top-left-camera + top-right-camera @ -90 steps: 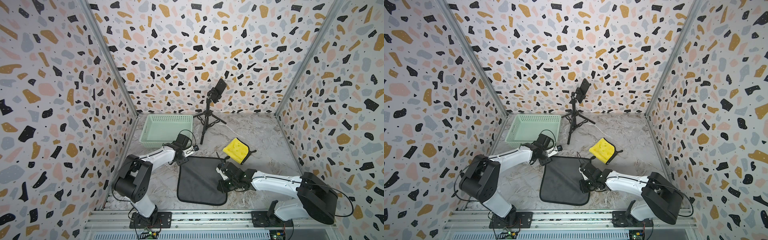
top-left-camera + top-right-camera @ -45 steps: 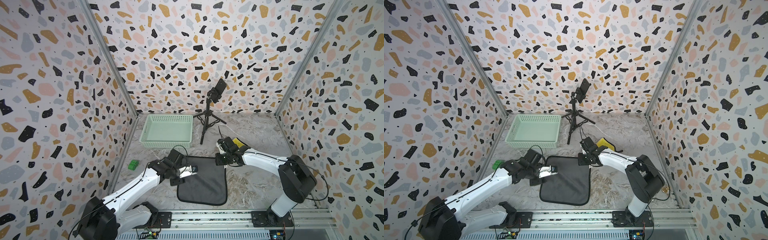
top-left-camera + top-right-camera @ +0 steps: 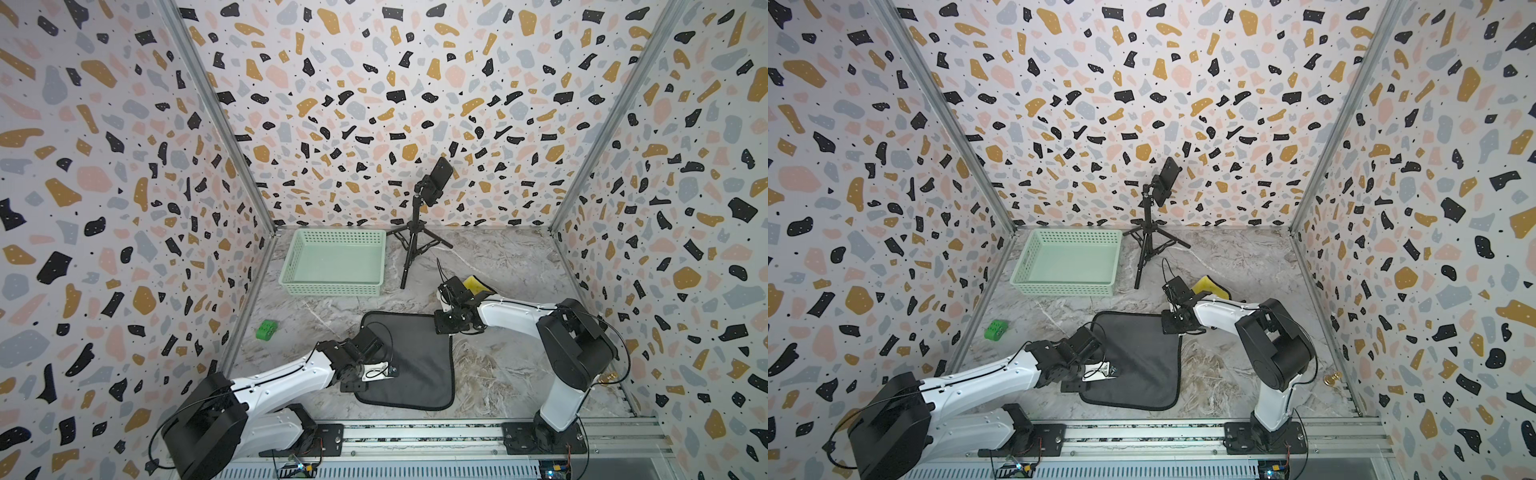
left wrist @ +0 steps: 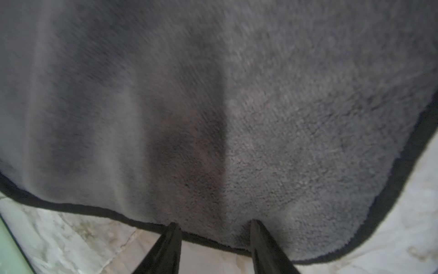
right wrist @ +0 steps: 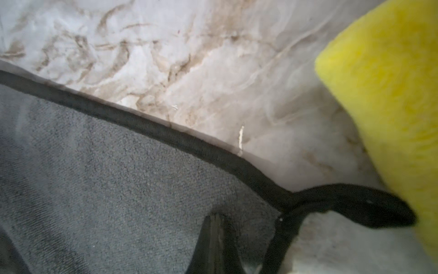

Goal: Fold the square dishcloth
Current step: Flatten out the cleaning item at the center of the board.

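Dishcloth (image 3: 419,365) is dark grey with a black hem. It lies spread flat on the marble desk (image 3: 498,374), front centre, in both top views (image 3: 1142,361).

Clock directions are from the cloth's middle, with 12 towards the back wall.

- Left claw (image 3: 388,370) is at 9 o'clock, over the cloth's left edge. In the left wrist view its fingers (image 4: 170,237) stand apart with their tips right at the hem. It's open, nothing pinched.
- Right claw (image 3: 444,328) is at 1 o'clock, on the far-right corner. In the right wrist view it's (image 5: 214,221) closed on the dishcloth just inside the hem. The hem there sits slightly off the desk, with a shadow under it.
- Hang loop (image 5: 367,206) at that corner points at the yellow cloth (image 5: 391,83).
- The yellow cloth (image 3: 473,282) is at 1 o'clock, just past the right claw and partly hidden by the arm.
- Green basket (image 3: 332,289) is at 11 o'clock.
- Tripod (image 3: 411,249) with a phone (image 3: 440,172) is at 12 o'clock.
- Green block (image 3: 266,329) is at 9–10 o'clock, by the left wall, well apart from the cloth.
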